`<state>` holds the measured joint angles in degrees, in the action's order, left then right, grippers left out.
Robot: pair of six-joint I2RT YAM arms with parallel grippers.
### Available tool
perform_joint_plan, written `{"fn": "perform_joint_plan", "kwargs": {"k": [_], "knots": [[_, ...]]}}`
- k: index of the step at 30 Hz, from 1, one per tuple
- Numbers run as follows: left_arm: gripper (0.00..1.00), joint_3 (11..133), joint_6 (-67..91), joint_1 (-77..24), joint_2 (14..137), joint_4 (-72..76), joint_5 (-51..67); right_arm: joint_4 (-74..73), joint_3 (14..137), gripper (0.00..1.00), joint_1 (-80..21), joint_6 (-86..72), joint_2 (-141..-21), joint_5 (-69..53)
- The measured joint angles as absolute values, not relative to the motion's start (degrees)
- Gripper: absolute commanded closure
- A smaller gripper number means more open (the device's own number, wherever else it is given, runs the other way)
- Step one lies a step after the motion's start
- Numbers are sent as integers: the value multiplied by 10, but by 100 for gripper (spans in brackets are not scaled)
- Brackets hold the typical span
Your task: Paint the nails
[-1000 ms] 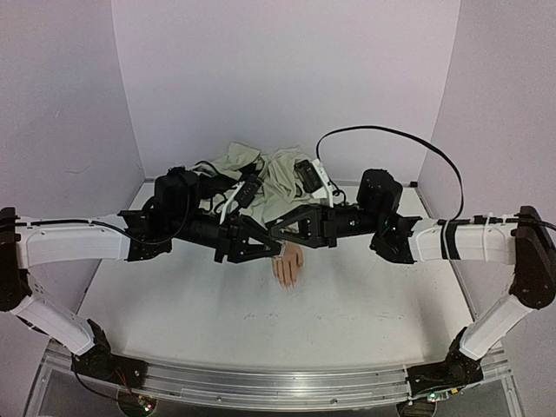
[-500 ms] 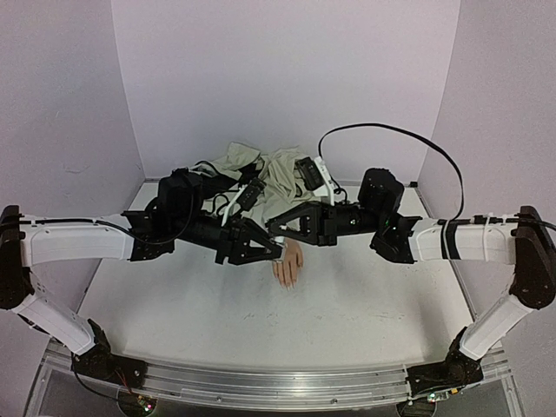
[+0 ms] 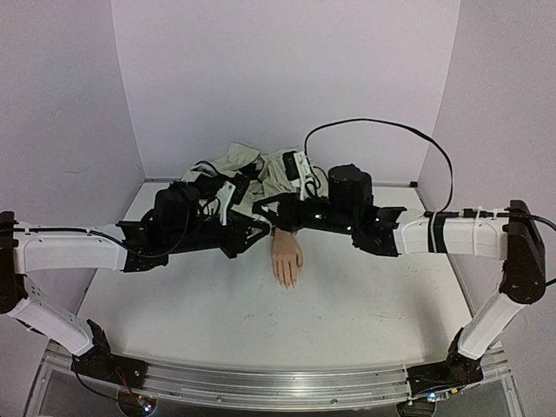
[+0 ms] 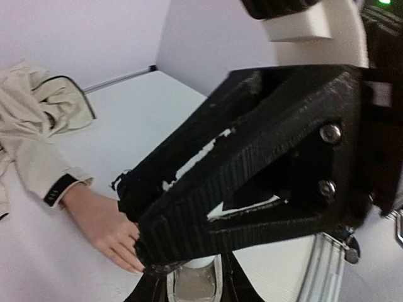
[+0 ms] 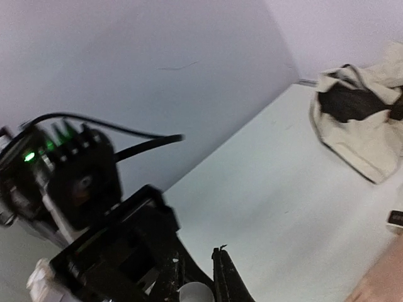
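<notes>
Open table [image 3: 261,321] spreads from 4 to 8 o'clock to the near rail [image 3: 278,382]; walls [image 3: 69,130] close in at 3 and 9. The mannequin hand [image 3: 287,259] lies near the centre, fingers toward 6, its nails [image 3: 289,282] too small to make out. A crumpled cream garment [image 3: 248,165] fills 12, and the left arm [image 3: 78,248] and right arm [image 3: 452,236] meet over the wrist. The left gripper [image 4: 192,272] clamps a white object [image 4: 196,288] cut off by the frame; the right gripper [image 5: 196,280] flanks a white knob [image 5: 195,294], grip unclear.

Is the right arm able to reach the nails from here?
Likely yes: the nails lie uncovered, with neither arm over them. The right tool hangs just past the cuff, so a short pull back should do.
</notes>
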<state>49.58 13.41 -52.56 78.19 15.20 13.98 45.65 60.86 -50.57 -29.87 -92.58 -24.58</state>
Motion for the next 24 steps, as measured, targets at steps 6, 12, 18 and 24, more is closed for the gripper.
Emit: {"fn": "perform_joint_plan", "kwargs": {"k": [6,12,18,24], "knots": [[100,495,100,-540,785,138,-2,372,682,100,-573,-291,-964,9],[100,497,68,-541,800,138,-21,360,688,78,-576,-268,-974,30],[100,497,64,-532,800,140,-15,354,684,53,-542,-243,-963,-78],[100,477,65,-524,783,139,1,362,627,37,-495,-225,-888,-196]]}}
